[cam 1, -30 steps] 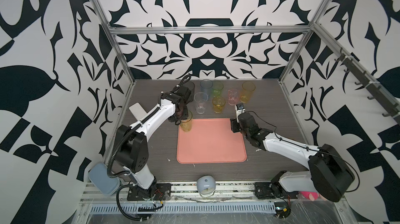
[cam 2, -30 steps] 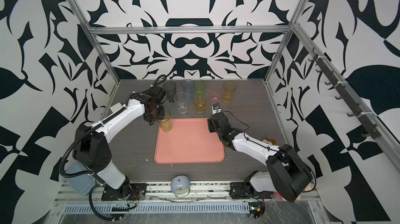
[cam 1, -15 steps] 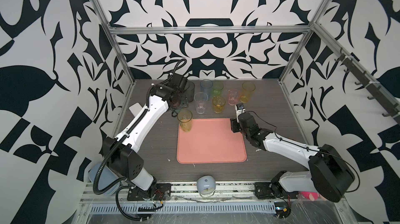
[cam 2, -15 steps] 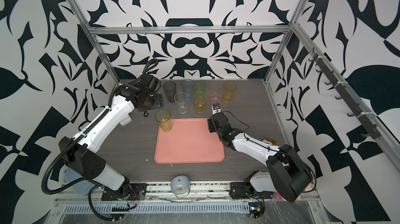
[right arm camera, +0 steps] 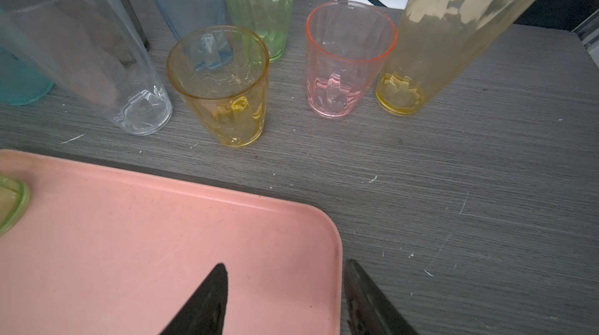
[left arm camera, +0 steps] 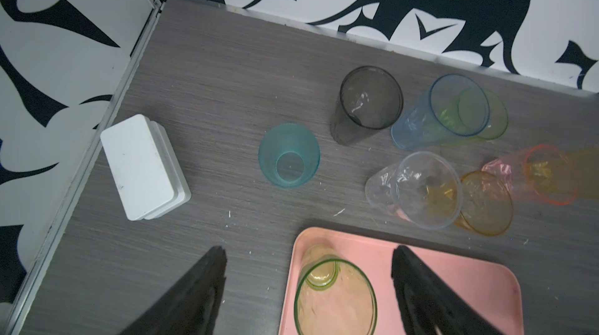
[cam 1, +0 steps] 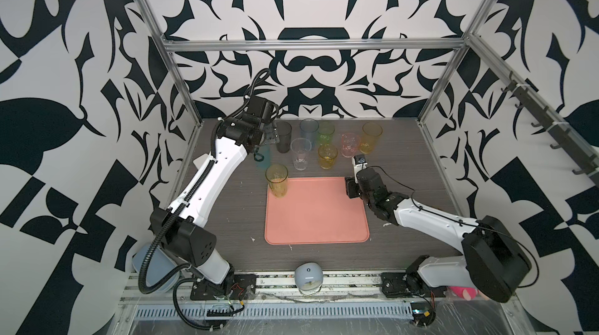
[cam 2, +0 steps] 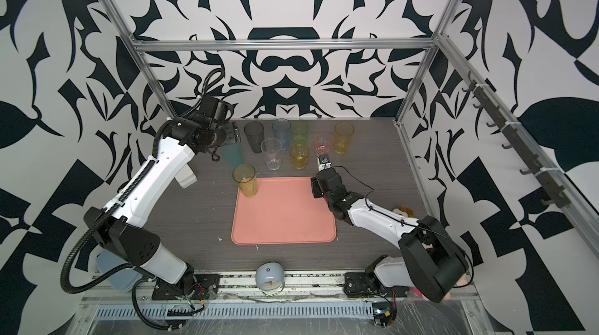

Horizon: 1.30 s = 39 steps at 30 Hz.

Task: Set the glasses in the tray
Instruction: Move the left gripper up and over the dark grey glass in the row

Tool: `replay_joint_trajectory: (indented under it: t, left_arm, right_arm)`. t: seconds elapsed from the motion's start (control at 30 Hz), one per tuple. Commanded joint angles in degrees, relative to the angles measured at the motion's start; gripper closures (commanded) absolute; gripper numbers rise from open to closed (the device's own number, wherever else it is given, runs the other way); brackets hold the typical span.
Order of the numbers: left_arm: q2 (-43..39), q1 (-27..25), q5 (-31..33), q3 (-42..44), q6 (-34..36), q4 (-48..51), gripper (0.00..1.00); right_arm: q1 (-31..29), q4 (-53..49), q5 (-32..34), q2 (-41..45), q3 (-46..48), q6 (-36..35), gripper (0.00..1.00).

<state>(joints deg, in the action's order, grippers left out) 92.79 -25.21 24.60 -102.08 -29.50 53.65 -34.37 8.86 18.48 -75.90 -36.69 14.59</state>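
Left gripper [left arm camera: 308, 254] lifted away from yellow tumbler [cam 1: 277, 181], jaws apart | right gripper [right arm camera: 287, 267] jaws apart, empty | 1 smooth pink tray [cam 1: 317, 216], that tumbler in its upper-left corner | 8 transparent tumblers [cam 1: 300, 155] above on woodgrain worktop [cam 1: 233, 207]

I see a white box [left arm camera: 144, 168] lying flat on the grey table [left arm camera: 227, 74] beside the side wall; a pale blue dome [cam 1: 308, 276] sits at the table's front edge.

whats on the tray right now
One tall yellow glass stands upright in the tray's far left corner; the rest shows bare. The right gripper covers its far right corner in both top views.
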Motion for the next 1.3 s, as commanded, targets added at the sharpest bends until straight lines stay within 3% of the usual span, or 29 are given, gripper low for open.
replay_joint_trajectory:
  t: [0.0,0.7,1.27]
  left_arm:
    - [2.52,0.93,1.08,-2.26,0.40,-4.18,0.16]
    - [21.97,5.59,-10.81,-17.06,-3.36,-5.76,0.16]
    - [29.75,7.89,-15.45,-19.44,-6.10,-5.44,0.24]
  right_arm:
    - [-0.11,1.47,0.95,2.59,-0.14,-0.59,0.39]
    - [-0.08,1.95,0.86,3.78,0.38,-0.42,0.40]
    - [-0.09,2.09,0.94,2.83,-0.01,-0.38,0.40]
